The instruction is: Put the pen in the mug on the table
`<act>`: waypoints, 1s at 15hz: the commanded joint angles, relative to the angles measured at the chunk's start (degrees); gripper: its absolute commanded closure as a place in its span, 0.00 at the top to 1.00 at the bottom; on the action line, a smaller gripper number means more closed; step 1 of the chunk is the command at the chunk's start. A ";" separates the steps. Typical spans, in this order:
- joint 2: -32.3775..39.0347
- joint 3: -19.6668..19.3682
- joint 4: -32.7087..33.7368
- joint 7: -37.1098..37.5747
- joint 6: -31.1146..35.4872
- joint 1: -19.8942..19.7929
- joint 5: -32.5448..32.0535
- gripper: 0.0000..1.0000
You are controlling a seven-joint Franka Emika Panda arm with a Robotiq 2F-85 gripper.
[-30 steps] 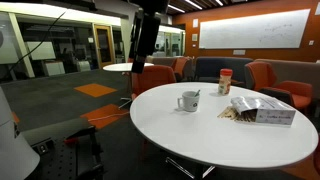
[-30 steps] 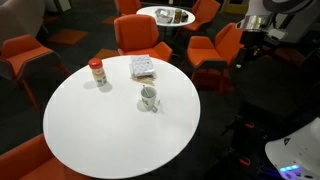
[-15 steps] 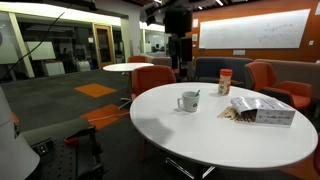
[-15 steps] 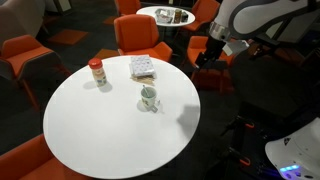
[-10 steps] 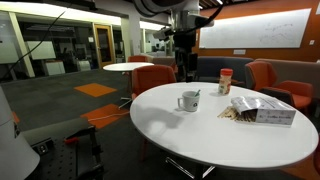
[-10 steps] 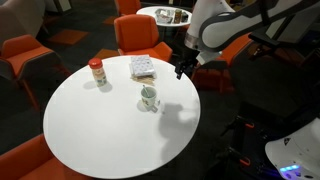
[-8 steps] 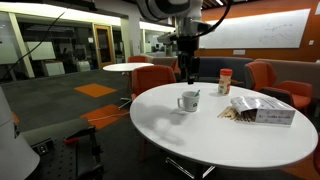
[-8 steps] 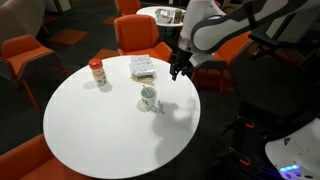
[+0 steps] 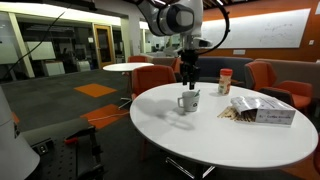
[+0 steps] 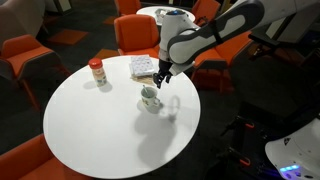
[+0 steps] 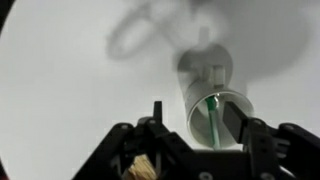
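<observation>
The white mug (image 9: 188, 101) stands on the large round white table (image 9: 220, 140), in both exterior views (image 10: 149, 98). The thin green pen (image 9: 196, 93) stands inside the mug, leaning on its rim. In the wrist view the pen (image 11: 214, 118) looks greenish inside the mug (image 11: 196, 75). My gripper (image 9: 187, 80) hangs just above the mug (image 10: 161, 75). Its fingers are open (image 11: 193, 110); one is left of the mug, the other over its right rim. They hold nothing.
An orange-red canister (image 9: 225, 81) (image 10: 96, 71) and a box of wooden stirrers lie on the far part of the table (image 10: 90, 130). Orange chairs (image 10: 140, 35) ring the table. A smaller white table (image 10: 165, 15) stands behind.
My arm has swung in from beyond the table's edge, across the table, and come down over the mug. The pen and mug have not moved.
</observation>
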 commanded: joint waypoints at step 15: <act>18.31 -0.65 19.91 3.83 -2.94 3.33 -0.63 0.32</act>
